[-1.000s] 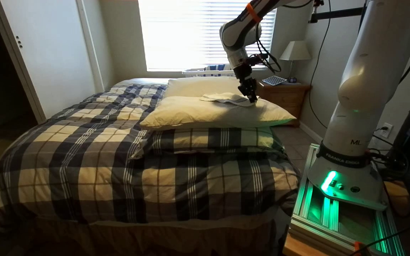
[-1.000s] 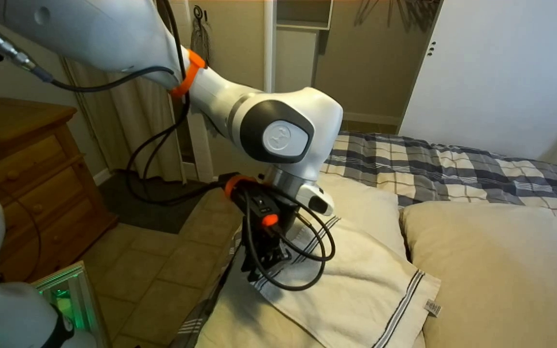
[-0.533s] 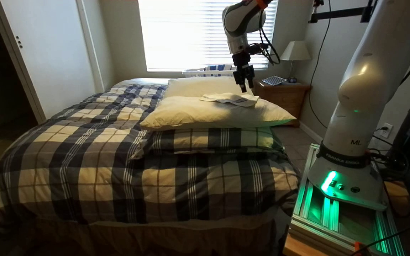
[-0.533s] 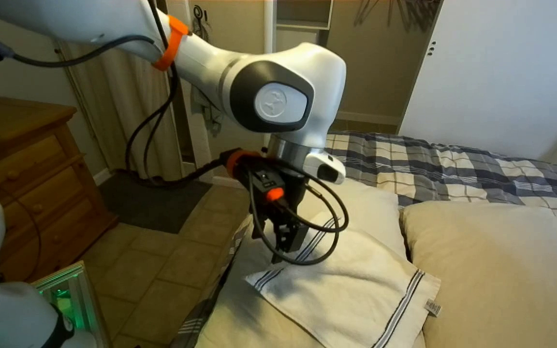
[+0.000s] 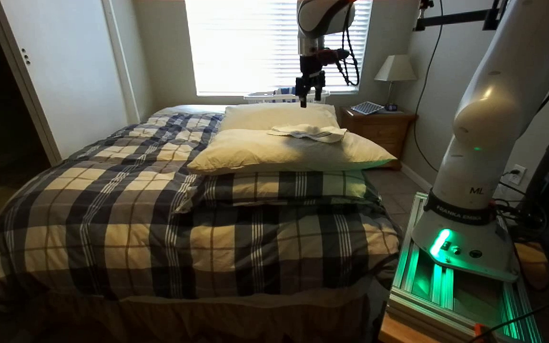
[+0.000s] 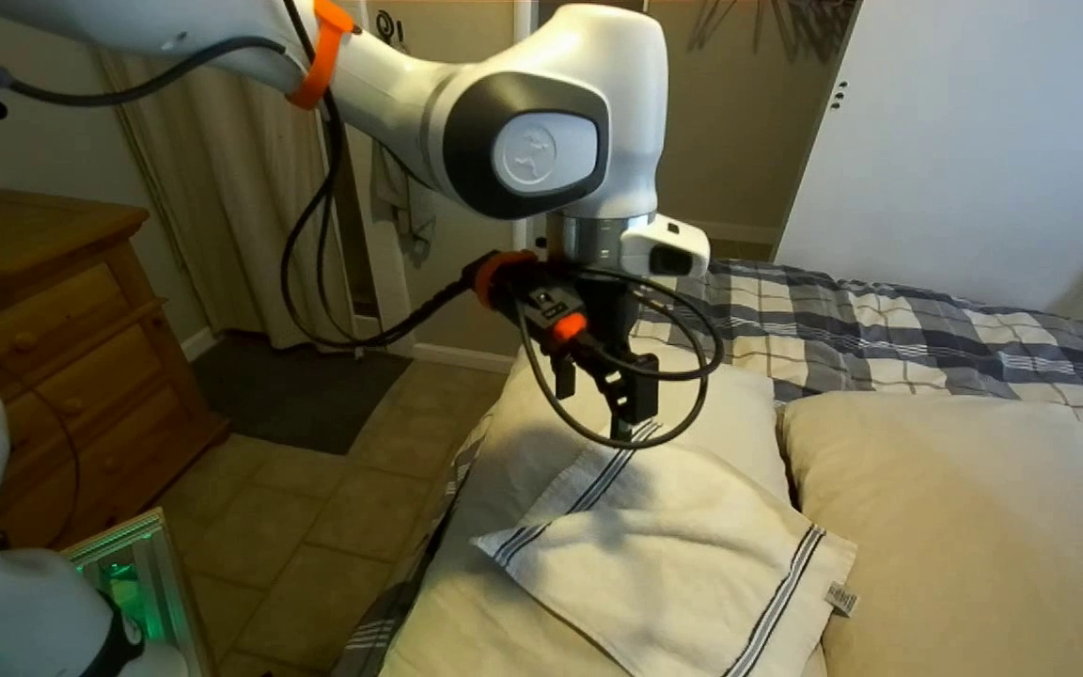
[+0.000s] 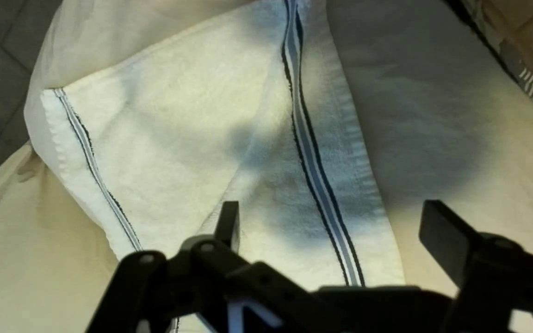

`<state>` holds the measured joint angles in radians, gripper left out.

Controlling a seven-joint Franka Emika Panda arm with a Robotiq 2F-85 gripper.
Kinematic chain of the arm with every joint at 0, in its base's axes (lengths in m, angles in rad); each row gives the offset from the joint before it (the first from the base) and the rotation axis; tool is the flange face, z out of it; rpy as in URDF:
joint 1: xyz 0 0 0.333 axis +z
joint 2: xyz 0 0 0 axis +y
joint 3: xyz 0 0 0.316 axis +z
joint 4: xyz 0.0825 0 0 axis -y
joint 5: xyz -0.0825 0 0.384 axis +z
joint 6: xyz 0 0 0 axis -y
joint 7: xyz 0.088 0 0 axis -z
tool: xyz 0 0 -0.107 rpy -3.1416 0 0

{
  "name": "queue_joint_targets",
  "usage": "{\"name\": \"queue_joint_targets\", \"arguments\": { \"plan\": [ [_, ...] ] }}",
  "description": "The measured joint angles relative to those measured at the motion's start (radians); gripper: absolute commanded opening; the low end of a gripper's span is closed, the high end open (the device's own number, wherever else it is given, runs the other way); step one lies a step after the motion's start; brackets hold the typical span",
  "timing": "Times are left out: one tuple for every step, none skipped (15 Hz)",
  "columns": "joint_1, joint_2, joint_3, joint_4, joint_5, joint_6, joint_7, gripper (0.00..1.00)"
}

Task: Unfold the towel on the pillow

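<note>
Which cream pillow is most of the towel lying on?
The pillow nearer the robot base: the towel lies across it, while the other cream pillow is mostly bare.

One thin, dark-striped whitish cloth towel (image 6: 682,555); two plain cream rectangular pillows (image 5: 274,153); two black, blocky fingers (image 7: 447,240); one cream-shaded lamp (image 5: 395,69); one white basket (image 5: 260,96); one brown wooden nightstand (image 5: 383,129); one brown wooden chest of drawers (image 6: 81,324)

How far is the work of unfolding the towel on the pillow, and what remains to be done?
Looks done: the towel lies broadly spread on the pillow, two striped bands exposed in the wrist view. In hand: nothing gripped; the open gripper hangs above the towel. Left: perhaps only smoothing, as a diagonal crease shows in the towel. Whether a layer is doubled there, I cannot tell.
</note>
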<state>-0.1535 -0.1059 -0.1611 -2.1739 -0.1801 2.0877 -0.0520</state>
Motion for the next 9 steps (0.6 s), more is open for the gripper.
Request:
{"name": "queue_joint_targets", "arguments": {
  "plan": [
    [0.0,0.0,0.005,0.01,-0.005,-0.001,0.021,1.0],
    [0.0,-0.001,0.008,0.021,-0.013,-0.001,0.048,1.0],
    [0.0,-0.002,0.009,0.036,-0.025,-0.003,0.074,1.0],
    [-0.001,-0.006,0.009,0.051,-0.041,-0.004,0.099,1.0],
    [-0.003,-0.01,0.009,0.066,-0.059,-0.008,0.126,1.0],
    [-0.006,-0.015,0.009,0.082,-0.076,-0.013,0.149,1.0],
    [-0.011,-0.022,0.009,0.098,-0.092,-0.018,0.172,1.0],
    [-0.015,-0.031,0.008,0.113,-0.104,-0.022,0.192,1.0],
    [-0.021,-0.041,0.007,0.127,-0.115,-0.026,0.211,1.0]
  ]
}}
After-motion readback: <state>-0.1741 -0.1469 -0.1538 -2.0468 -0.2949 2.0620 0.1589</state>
